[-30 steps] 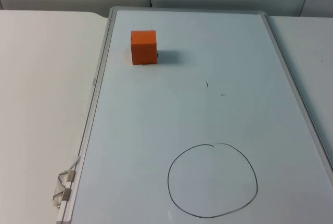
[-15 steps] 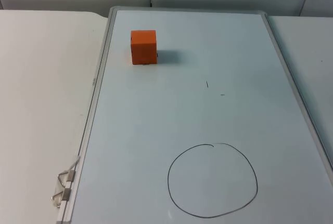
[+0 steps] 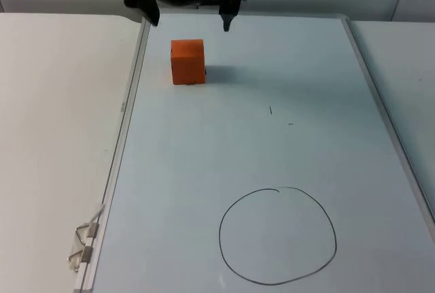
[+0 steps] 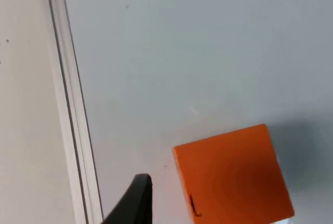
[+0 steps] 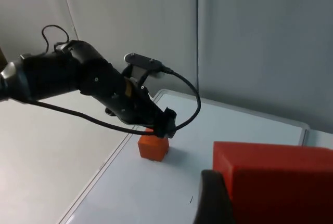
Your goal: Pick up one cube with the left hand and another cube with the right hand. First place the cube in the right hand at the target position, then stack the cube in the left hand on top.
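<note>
left gripper (image 3: 189, 20) spread above orange cube (image 3: 187, 61)

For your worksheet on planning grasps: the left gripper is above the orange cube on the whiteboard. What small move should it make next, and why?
Probably lower the left gripper straight down around the orange cube. Its fingers stand apart, just behind and above the cube, which sits untouched on the whiteboard. The right gripper appears to hold a red cube already, away from the drawn circle.
</note>
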Available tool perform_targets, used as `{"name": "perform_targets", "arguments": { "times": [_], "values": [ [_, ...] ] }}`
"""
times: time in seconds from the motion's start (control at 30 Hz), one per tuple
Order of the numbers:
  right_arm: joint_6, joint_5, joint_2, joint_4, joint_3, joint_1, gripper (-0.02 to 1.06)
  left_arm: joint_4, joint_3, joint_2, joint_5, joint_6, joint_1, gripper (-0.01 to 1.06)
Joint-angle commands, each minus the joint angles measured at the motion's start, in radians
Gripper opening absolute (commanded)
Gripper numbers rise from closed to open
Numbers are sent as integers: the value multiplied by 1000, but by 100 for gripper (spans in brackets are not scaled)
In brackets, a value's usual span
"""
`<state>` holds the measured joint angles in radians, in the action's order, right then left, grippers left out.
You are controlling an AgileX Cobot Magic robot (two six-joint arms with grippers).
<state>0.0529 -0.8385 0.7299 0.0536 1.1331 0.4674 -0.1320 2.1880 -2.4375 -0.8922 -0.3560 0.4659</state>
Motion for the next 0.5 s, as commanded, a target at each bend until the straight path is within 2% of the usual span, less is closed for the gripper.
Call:
{"name": "perform_targets", "arguments": {
  "times": [0.0,0.2,0.47],
  "values": [
    [-15,1,-4,-3,-5,-1,0,-9,9,-20,7,-21,2,104],
    [-18,-12,-4,-3,-5,-1,0,-9,9,-58,57,-22,2,104],
    [-29,-28,-4,-3,-5,-1,0,3,9,-93,56,-36,-10,104]
  ]
}}
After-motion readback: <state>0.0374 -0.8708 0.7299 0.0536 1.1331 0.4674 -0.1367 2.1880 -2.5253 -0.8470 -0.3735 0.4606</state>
